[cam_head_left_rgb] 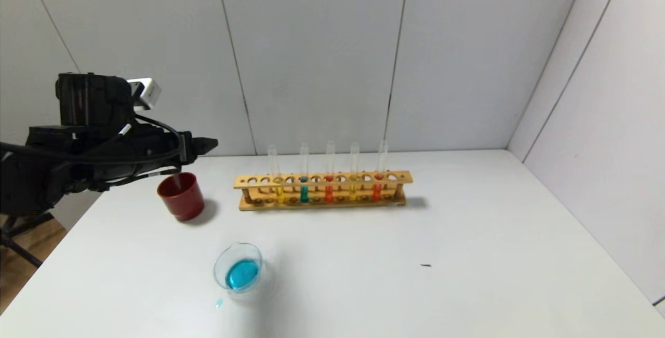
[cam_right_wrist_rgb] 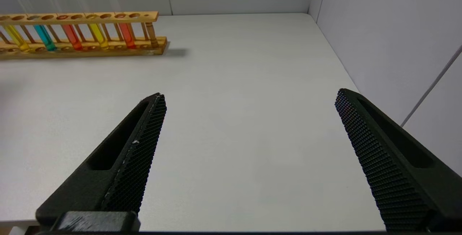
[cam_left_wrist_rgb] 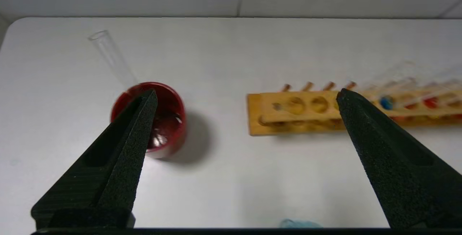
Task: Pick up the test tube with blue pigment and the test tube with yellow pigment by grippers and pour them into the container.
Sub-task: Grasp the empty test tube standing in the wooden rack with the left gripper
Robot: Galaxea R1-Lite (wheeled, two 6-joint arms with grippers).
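The container sits nearest the robot, in front of the wooden rack and off toward its left end, already holding a pool of cyan-blue liquid; a small blue drip lies on the white table just beside it. So the blue half of the job looks done, and the yellow pour remains.

Farther back, left of the rack, stands the dark red cup with an empty clear tube leaning in it, mouth up (probably the spent blue one). The left gripper hovers above that cup, its fingers spread wide and holding nothing.

Farthest back, the rack runs across the table, its long axis side to side. Two tubes in it hold yellow. The test tube with yellow pigment nearer the rack's left end stands upright, long axis vertical, open mouth up, liquid at the bottom. It lies to the right of the left gripper and lower, so that arm seems the nearer one.

The right gripper is also wide apart and empty, parked in front of the rack's right end, well apart from it.
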